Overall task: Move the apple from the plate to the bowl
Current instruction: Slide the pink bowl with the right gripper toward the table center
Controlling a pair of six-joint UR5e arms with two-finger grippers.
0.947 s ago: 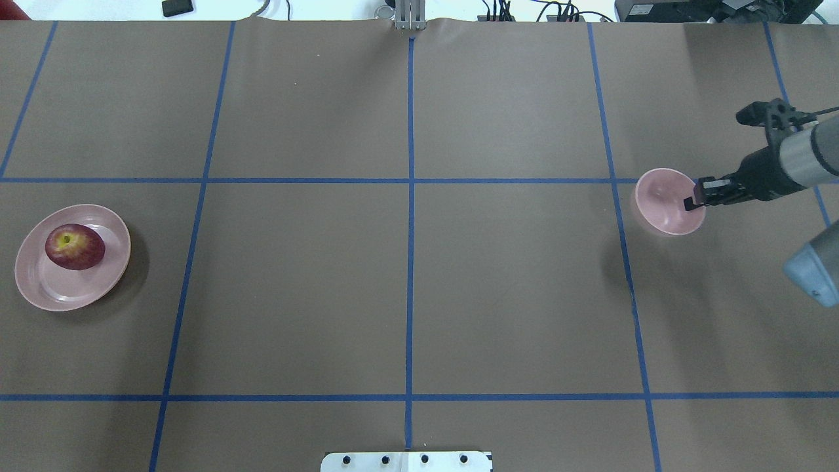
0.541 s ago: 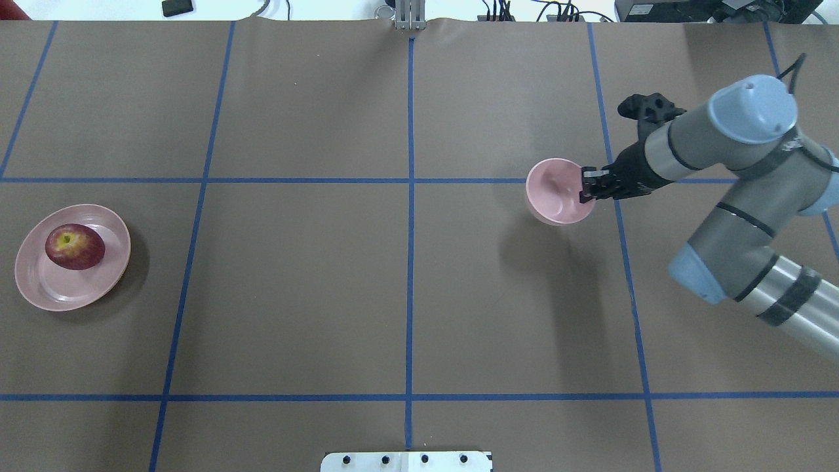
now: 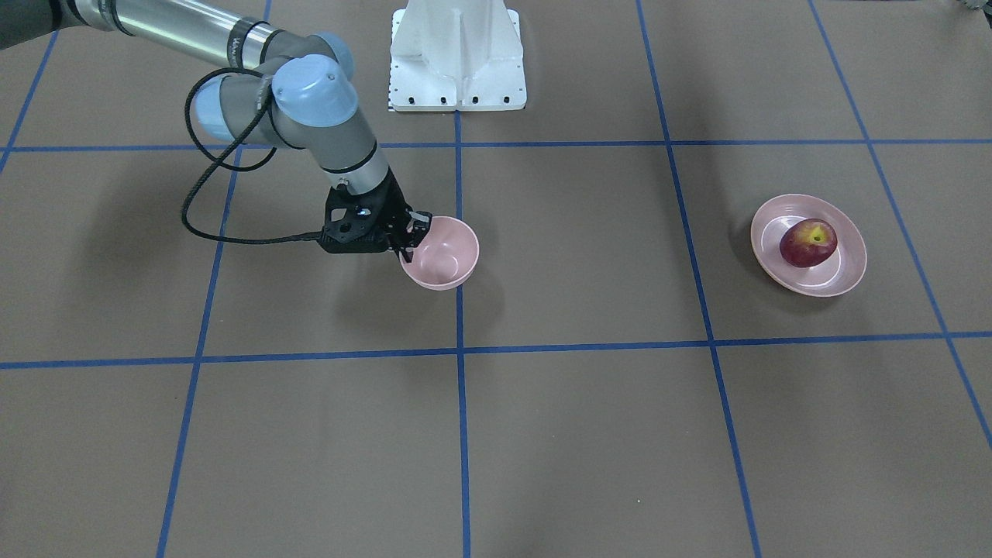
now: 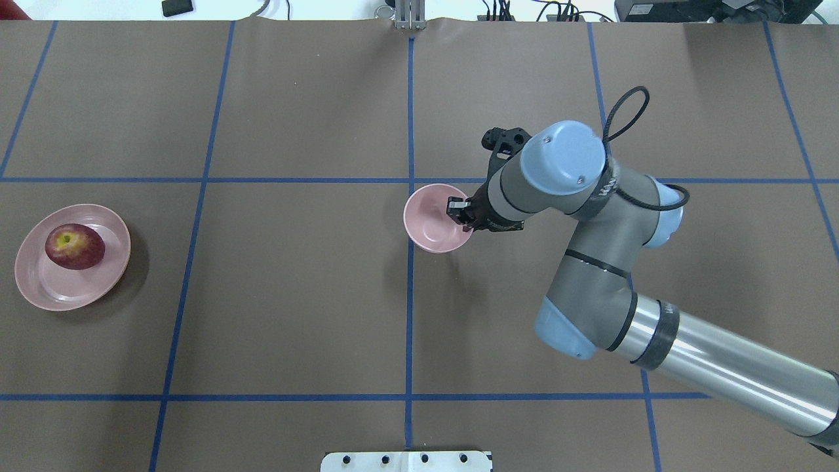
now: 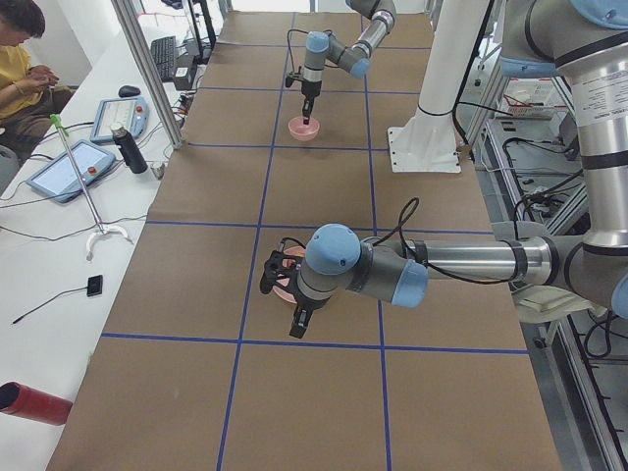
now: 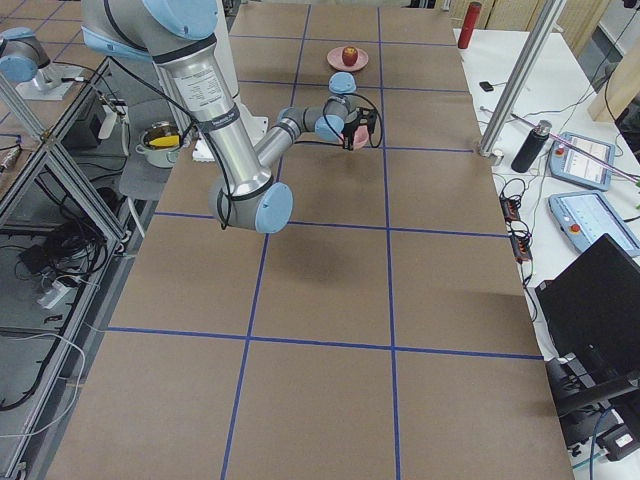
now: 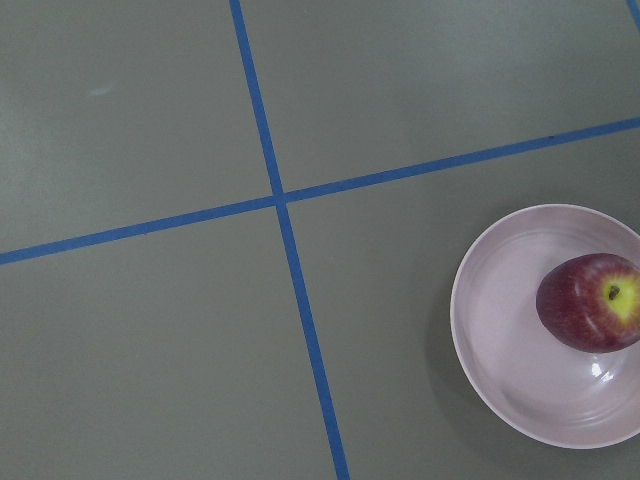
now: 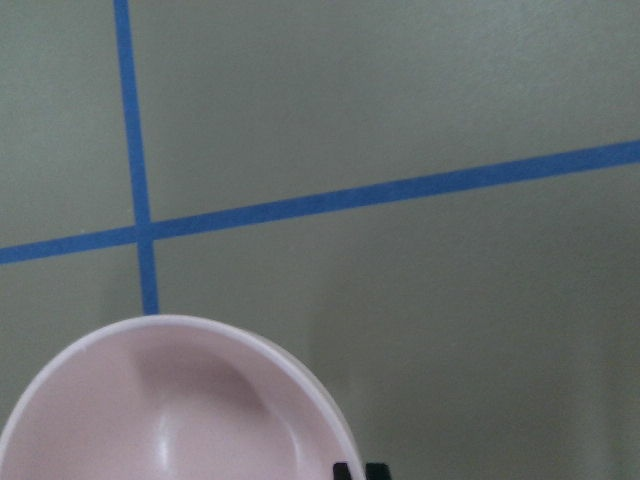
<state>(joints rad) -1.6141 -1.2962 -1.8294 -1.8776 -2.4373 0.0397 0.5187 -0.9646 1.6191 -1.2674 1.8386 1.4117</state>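
The dark red apple lies on the pale pink plate at the table's left end; both also show in the left wrist view, the apple on the plate. My right gripper is shut on the right rim of the small pink bowl, holding it at the table's centre line, apparently just off the surface. In the front view the right gripper grips the bowl, which is empty. My left gripper shows only in the left side view, above the plate; I cannot tell whether it is open or closed.
Blue tape lines divide the brown table into squares. The white robot base plate sits at the near edge. A person sits at a side bench with tablets and bottles.
My right arm has carried the bowl leftward from the table's right side to the centre line. The apple and plate have not moved.
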